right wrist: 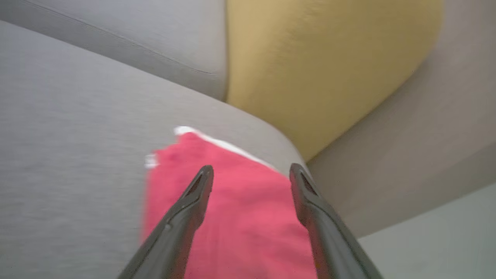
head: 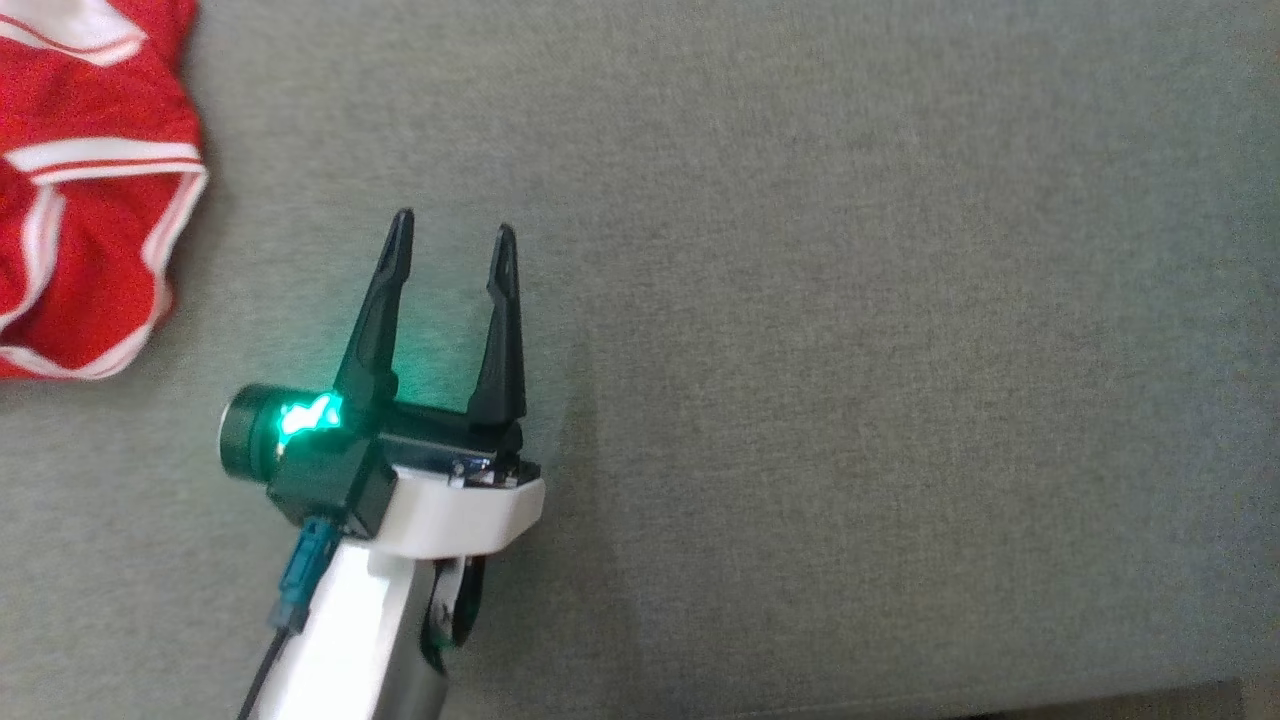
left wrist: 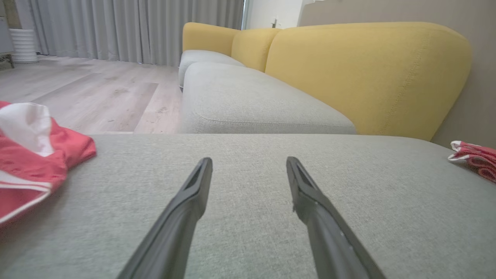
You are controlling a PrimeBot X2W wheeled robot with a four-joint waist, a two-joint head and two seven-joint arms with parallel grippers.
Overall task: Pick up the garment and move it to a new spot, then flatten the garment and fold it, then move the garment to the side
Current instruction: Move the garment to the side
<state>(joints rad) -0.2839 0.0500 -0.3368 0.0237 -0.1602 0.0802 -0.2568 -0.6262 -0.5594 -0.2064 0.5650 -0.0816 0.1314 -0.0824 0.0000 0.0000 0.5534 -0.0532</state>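
Observation:
The garment (head: 90, 200), red with white panels and red-and-white striped trim, lies crumpled at the far left of the grey seat cushion (head: 850, 350). In the left wrist view the garment (left wrist: 31, 162) sits to the left of the fingers. My left gripper (head: 452, 230) stands open over bare cushion, to the right of the garment and apart from it; the left gripper (left wrist: 249, 164) has nothing between its fingers. My right gripper (right wrist: 252, 172) is open just above a second, almost all-red cloth (right wrist: 248, 217) with a white edge, at the cushion's corner.
That second red cloth (left wrist: 474, 159) lies at the cushion's far right edge by the wall. A yellow backrest (left wrist: 368, 73) runs behind the seat, with another grey seat (left wrist: 248, 100) beyond. Wood floor (left wrist: 89, 89) and grey curtains (left wrist: 135, 27) lie further off.

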